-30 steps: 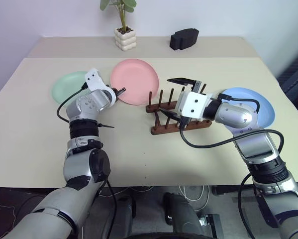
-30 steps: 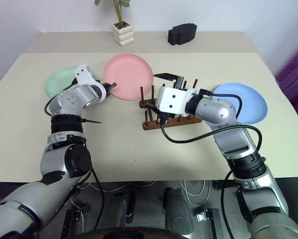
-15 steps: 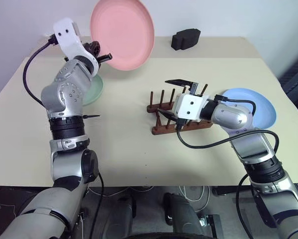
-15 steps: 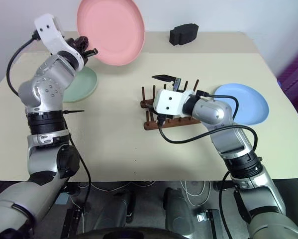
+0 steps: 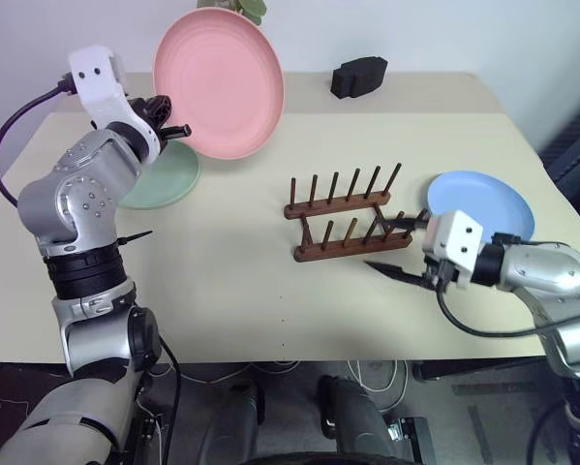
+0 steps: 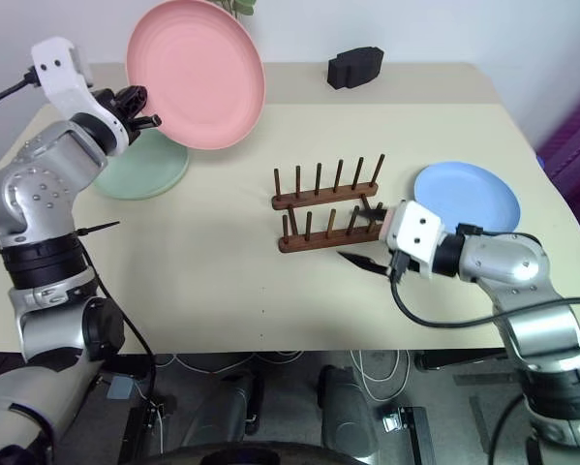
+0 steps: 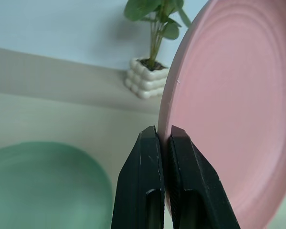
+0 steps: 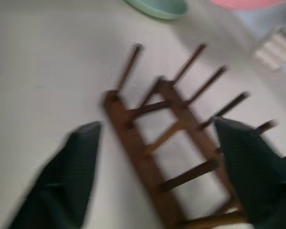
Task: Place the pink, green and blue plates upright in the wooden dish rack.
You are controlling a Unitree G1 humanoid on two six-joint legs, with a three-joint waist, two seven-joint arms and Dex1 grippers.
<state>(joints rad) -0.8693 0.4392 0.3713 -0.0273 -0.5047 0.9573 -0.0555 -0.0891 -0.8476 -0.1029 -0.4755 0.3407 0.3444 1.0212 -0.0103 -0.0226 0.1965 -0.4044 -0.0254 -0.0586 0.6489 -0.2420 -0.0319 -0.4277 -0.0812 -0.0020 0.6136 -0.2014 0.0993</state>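
Pink plate (image 5: 218,82) stayed clamped in my left gripper (image 7: 164,136) above the table, left of the wooden dish rack (image 5: 346,217); right gripper (image 5: 398,246) was moving and closing beside it.

Head stereo pair + two wrist cams
Head looks down over table (image 5: 222,281); wrist cams close-up; all but left wrist cam share wooden dish rack (image 5: 346,215) area.
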